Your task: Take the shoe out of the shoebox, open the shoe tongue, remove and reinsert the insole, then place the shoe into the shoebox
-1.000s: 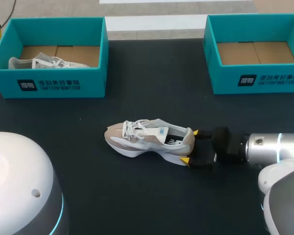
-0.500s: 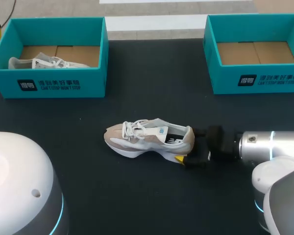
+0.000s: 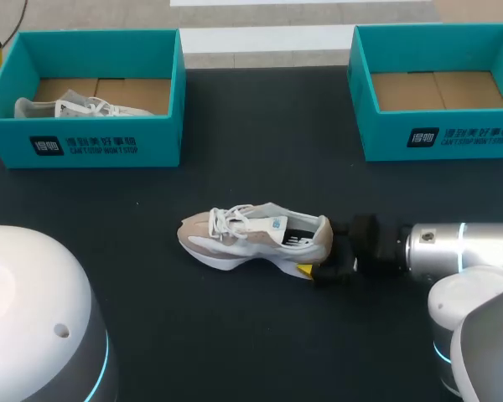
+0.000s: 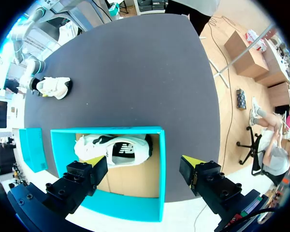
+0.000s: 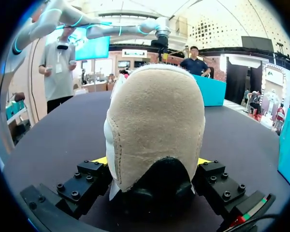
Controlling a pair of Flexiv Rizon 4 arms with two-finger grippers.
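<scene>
A beige and white shoe (image 3: 253, 238) lies on its sole at the middle of the black table, toe to the left. My right gripper (image 3: 320, 248) comes in from the right and has the heel between its fingers. In the right wrist view the heel of the shoe (image 5: 154, 121) fills the gap of the right gripper (image 5: 152, 162), and both fingers rest against its sides. My left gripper (image 4: 144, 166) hangs open above the left teal shoebox (image 4: 111, 133). A second white shoe (image 4: 113, 150) lies inside that box.
The left teal shoebox (image 3: 84, 138) stands at the back left with the second shoe (image 3: 67, 107) in it. A second teal shoebox (image 3: 440, 134) stands at the back right and holds only its cardboard floor. Bare black table (image 3: 260, 159) lies between the boxes.
My right gripper has slid left onto the shoe's heel and its fingers have drawn in against it. The shoe has hardly moved. The left gripper has stayed where it was.
</scene>
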